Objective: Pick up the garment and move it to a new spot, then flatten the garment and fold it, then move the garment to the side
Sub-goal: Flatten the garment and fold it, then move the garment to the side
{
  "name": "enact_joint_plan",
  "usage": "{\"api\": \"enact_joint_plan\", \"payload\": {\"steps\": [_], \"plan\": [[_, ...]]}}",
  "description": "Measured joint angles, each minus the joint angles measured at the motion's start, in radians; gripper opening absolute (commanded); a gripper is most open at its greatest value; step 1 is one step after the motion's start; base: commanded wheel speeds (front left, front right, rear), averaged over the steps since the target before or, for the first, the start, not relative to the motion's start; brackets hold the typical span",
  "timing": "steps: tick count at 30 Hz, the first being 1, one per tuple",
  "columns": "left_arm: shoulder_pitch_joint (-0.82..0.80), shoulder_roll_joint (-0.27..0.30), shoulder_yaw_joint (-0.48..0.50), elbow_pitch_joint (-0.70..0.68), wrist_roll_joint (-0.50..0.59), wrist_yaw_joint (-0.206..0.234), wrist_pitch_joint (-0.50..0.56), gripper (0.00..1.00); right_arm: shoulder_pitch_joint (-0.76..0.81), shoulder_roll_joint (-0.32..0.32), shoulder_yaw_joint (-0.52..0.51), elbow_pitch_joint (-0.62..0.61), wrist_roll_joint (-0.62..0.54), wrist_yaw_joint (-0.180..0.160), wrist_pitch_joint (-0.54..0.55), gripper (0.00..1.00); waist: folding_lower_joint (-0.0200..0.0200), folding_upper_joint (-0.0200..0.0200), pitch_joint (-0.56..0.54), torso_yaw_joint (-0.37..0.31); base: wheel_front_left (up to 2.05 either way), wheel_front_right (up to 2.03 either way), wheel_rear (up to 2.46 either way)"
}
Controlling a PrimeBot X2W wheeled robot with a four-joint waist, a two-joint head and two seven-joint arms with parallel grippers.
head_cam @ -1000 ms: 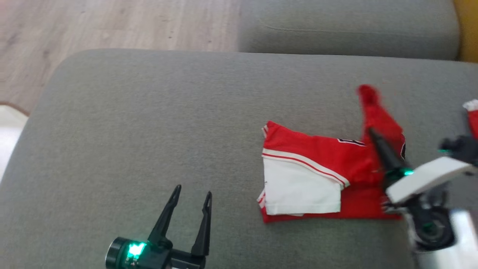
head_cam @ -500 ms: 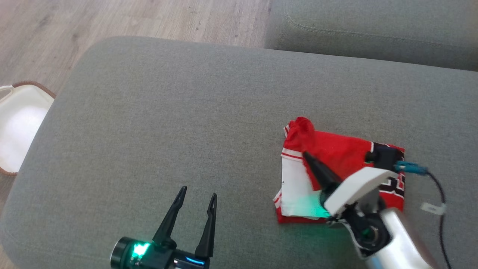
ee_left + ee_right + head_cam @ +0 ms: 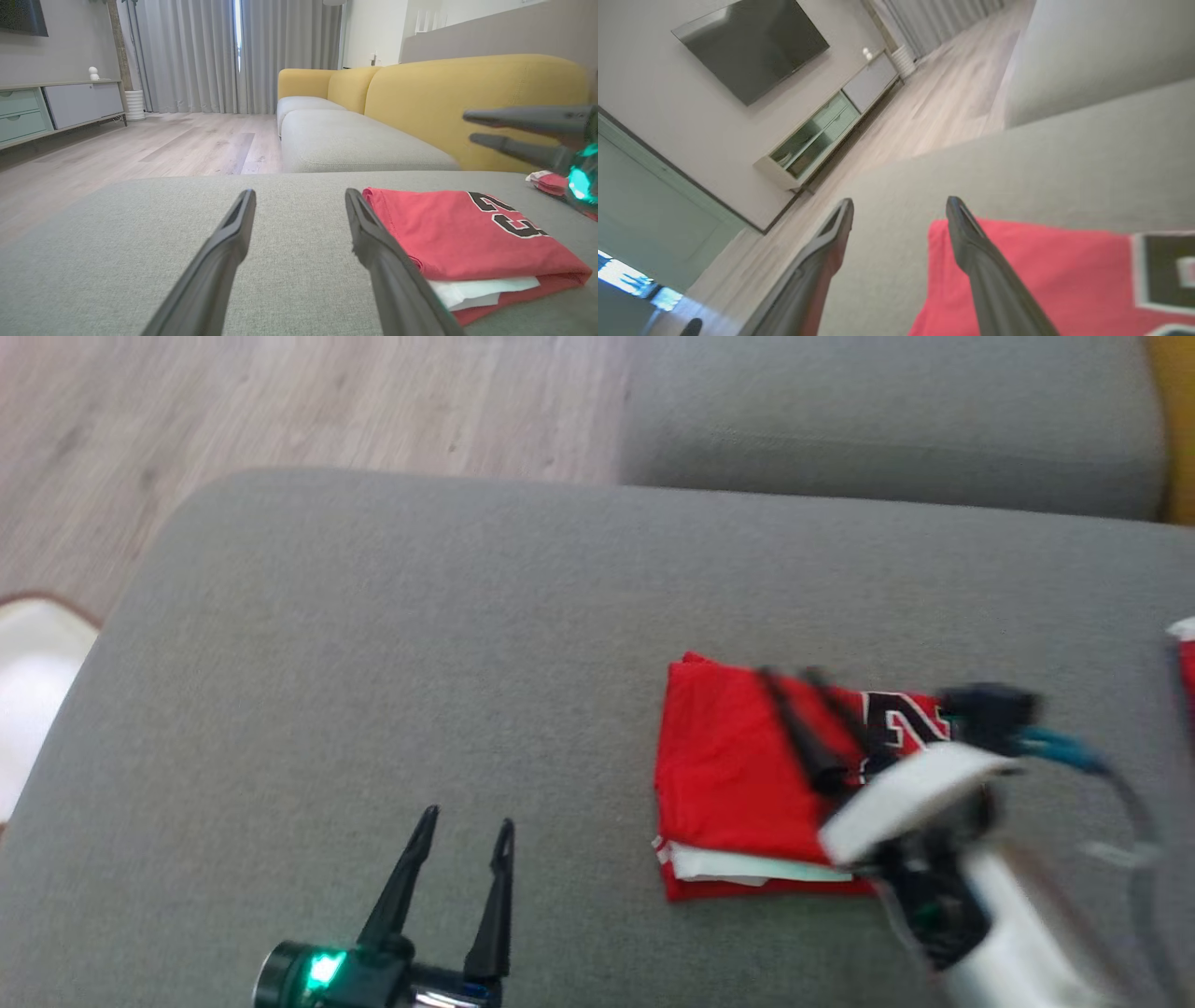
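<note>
Now: folded jersey (image 3: 738, 775) lies just below right tool (image 3: 789, 674).
Right tool: wide, empty, nearer.
Left tool (image 3: 467, 818): wide, empty, well apart.

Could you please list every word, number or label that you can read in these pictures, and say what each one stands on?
"23": black numerals edged in white, on the folded red garment, seen slantwise in the left wrist view; the second digit is less certain.
Head view: the same print, blurred and partly behind the right pincer, unreadable.
Nothing else is legible.
</note>
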Motion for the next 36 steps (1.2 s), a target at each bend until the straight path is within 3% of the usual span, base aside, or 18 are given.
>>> {"api": "enact_joint_plan", "payload": {"steps": [5,11,15,22,26,36], "plan": [[0.04,-0.003,0.051,-0.012,-0.037,0.009,0.0,1.0,0.081,-0.12,-0.109,-0.105,-0.144,0.0,-0.176,1.0,0.0,0.0,-0.039,-0.056,0.0,0.0,0.0],[0.053,-0.006,0.089,-0.018,-0.05,0.01,0.0,1.0,0.183,-0.18,-0.137,-0.131,-0.277,0.0,-0.369,1.0,0.0,0.0,-0.083,-0.105,0.0,0.0,0.0],[0.093,-0.007,0.109,-0.018,-0.061,0.015,0.0,1.0,0.278,-0.174,-0.171,-0.091,-0.406,0.0,-0.402,1.0,-0.0002,0.0,-0.115,-0.13,0.0,0.0,0.0],[0.151,-0.008,0.136,-0.007,-0.07,0.02,0.0,1.0,0.398,-0.062,-0.292,-0.125,-0.566,0.0,-0.403,1.0,-0.0001,0.0,-0.149,-0.152,0.0,0.0,0.0],[0.16,-0.008,0.157,-0.012,-0.061,0.017,0.0,1.0,0.429,-0.032,-0.3,-0.136,-0.588,0.0,-0.403,1.0,-0.0001,0.0,-0.153,-0.155,0.0,0.0,0.0],[0.175,-0.008,0.156,-0.024,-0.018,0.017,0.0,1.0,0.431,-0.032,-0.3,-0.146,-0.604,0.0,-0.403,1.0,0.0,0.0,-0.154,-0.146,0.0,0.0,0.0]]}}
